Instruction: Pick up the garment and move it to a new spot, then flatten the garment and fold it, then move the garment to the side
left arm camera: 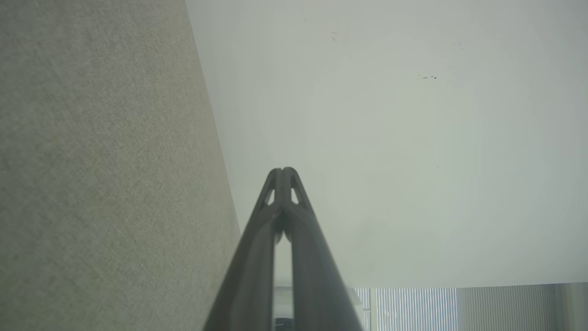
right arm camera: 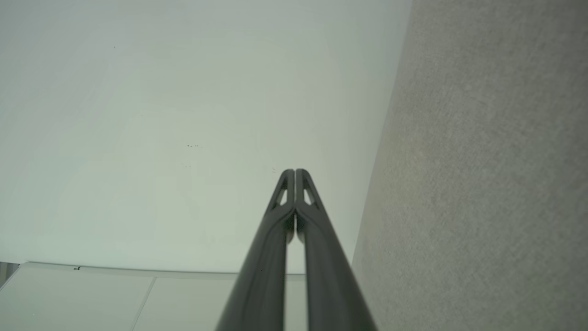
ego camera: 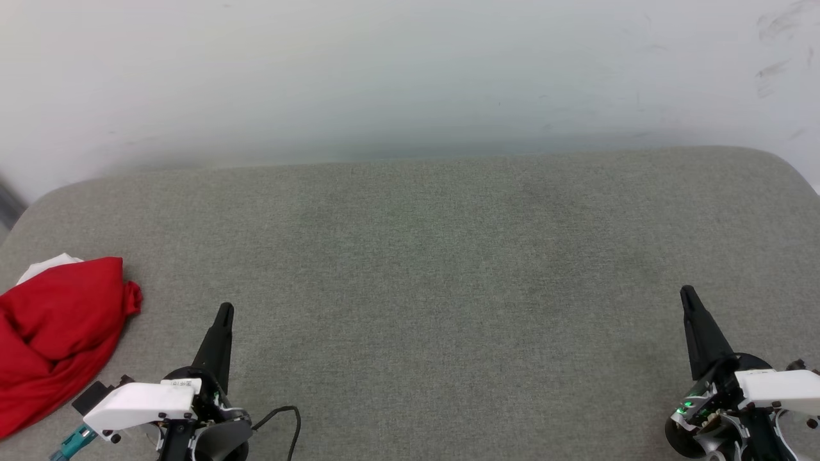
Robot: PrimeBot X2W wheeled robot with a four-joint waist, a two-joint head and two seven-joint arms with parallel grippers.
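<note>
A pale white wall (ego camera: 410, 77) rises behind a grey fabric-covered counter (ego camera: 435, 256) with rounded far corners, which spans the head view from side to side.

At the far left edge of the counter lies the garment (ego camera: 57, 333), a bright red bunched heap with deep folds, partly cut off by the edge of the view. A bit of white fabric (ego camera: 48, 266) peeks out at its far side. It rests on the counter, free of both arms.

Just right of the garment, at the lower left, the left end effector (ego camera: 224, 310) points up the view, apart from the cloth. Its 2 dark fingers are pressed together into 1 narrow spike and grip nothing. A thin black cable (ego camera: 291, 422) loops beside its white wrist housing. In the left wrist view the same end effector (left arm camera: 283, 171) shows its tips meeting, with the counter fabric to one side, the wall beyond and vertical blinds (left arm camera: 413, 308) at the bottom.

The middle of the counter is bare grey weave.

At the lower right, well apart from the garment, the right end effector (ego camera: 687, 293) also points up the view, its tips touching and empty. A small green light (ego camera: 687, 404) glows at its wrist. The right wrist view shows the tips meeting (right arm camera: 294, 171) against the wall.
</note>
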